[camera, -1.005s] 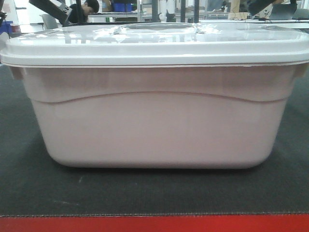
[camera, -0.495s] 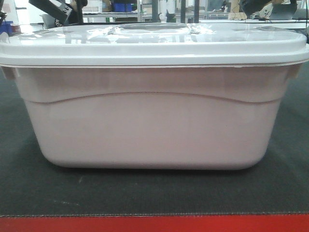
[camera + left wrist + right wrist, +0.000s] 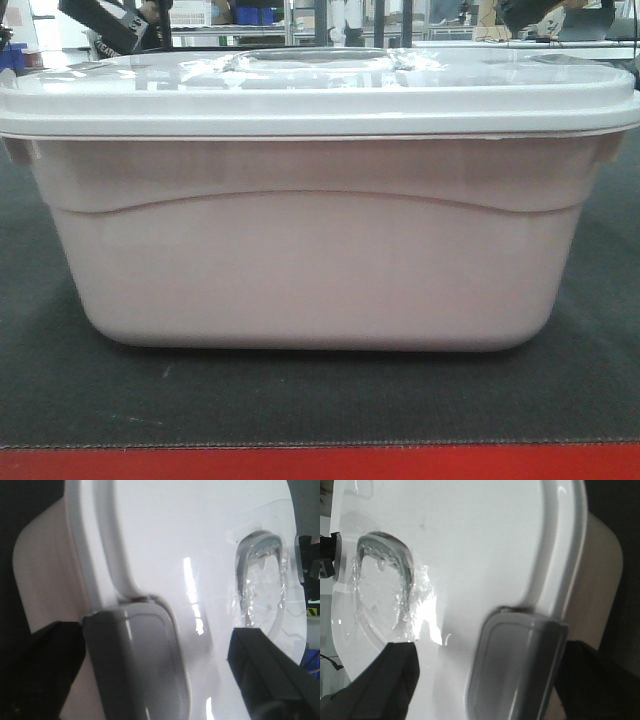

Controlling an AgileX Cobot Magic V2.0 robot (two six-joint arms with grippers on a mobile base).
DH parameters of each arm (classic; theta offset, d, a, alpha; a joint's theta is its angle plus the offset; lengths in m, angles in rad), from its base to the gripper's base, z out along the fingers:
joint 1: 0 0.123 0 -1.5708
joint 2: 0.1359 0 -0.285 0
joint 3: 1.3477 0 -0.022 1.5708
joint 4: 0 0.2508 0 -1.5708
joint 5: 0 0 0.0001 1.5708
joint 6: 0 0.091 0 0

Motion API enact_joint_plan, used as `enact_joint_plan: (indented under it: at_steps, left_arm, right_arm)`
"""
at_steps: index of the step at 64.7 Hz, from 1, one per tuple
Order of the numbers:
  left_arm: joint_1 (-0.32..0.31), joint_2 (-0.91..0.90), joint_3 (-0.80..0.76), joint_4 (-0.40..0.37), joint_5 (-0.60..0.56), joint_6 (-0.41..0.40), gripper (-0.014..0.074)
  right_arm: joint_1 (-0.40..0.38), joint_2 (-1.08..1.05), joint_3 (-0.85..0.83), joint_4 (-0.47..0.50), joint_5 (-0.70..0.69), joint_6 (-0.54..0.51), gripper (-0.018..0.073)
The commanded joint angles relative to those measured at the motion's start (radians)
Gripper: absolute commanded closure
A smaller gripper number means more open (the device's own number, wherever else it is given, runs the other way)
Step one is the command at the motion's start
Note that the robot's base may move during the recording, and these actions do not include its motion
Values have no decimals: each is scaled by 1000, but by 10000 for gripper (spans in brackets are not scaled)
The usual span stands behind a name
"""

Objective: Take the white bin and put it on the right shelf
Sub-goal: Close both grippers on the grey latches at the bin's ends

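Straddling one white bin [image 3: 318, 270]: two claws [image 3: 150, 635] [image 3: 490, 652]

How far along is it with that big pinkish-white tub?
Done: the left fingers and right fingers straddle the grey end latches of the off-white lidded plastic bin. In hand: no grip yet; they look open. Left: lifting it off the dark mat onto the shelf, not in view.
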Motion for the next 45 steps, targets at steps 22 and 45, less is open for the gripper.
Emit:
enact_joint_plan:
  at_steps: [22,45]
  left_arm:
    - [-5,-40,-23,-68,113,3,304]
    - [-5,-40,-23,-68,113,3,304]
  right_arm:
    - [3,-43,-23,82,124,-12,-24]
    - [3,-43,-23,83,124,-12,106]
